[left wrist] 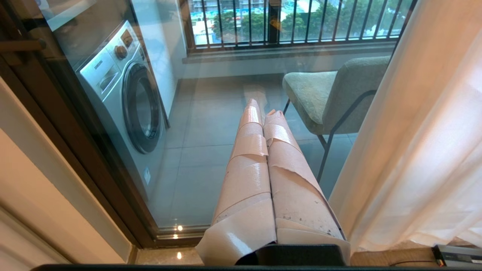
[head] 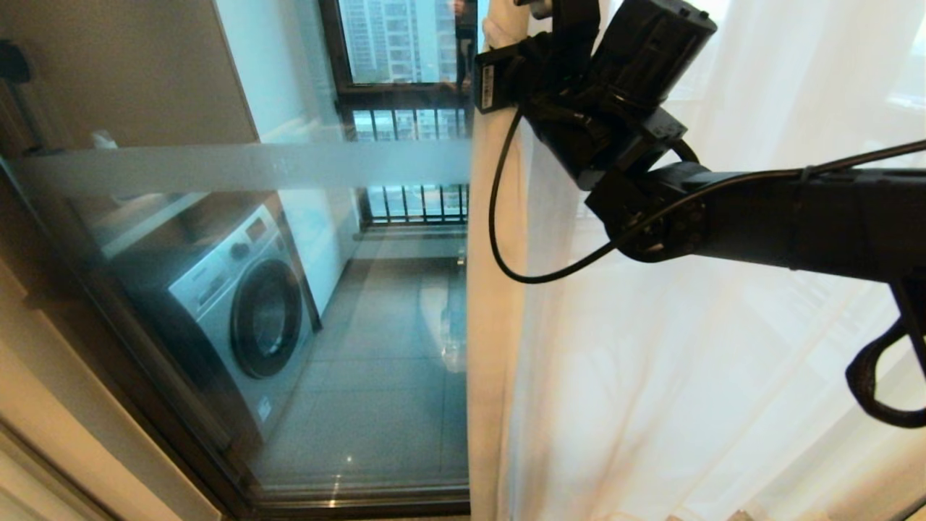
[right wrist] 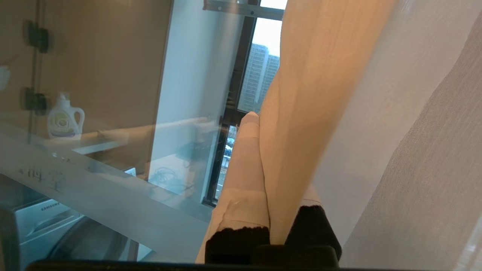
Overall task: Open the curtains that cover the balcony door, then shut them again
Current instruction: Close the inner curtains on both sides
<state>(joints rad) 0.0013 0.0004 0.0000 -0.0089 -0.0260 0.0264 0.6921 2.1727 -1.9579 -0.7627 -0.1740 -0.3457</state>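
Note:
The curtains hang on the right: a cream-beige edge [head: 488, 325] and white sheer fabric [head: 687, 362] behind my right arm. Left of them the balcony door's glass [head: 347, 347] is uncovered, with its frosted band [head: 253, 166] and dark bottom frame [head: 362, 503]. My right arm reaches up to the cream edge. In the right wrist view my right gripper [right wrist: 263, 126] is shut on a fold of the cream curtain [right wrist: 301, 113], which runs between the taped fingers [right wrist: 243, 158]. My left gripper [left wrist: 263, 109] hangs low before the glass, shut and empty.
Behind the glass stand a washing machine [head: 239, 304] on the left, a grey-green chair [left wrist: 331, 94] and the barred outer window [head: 412, 123]. A detergent bottle [right wrist: 64, 118] sits on a shelf above the machine. A beige wall [head: 43, 405] borders the door on the left.

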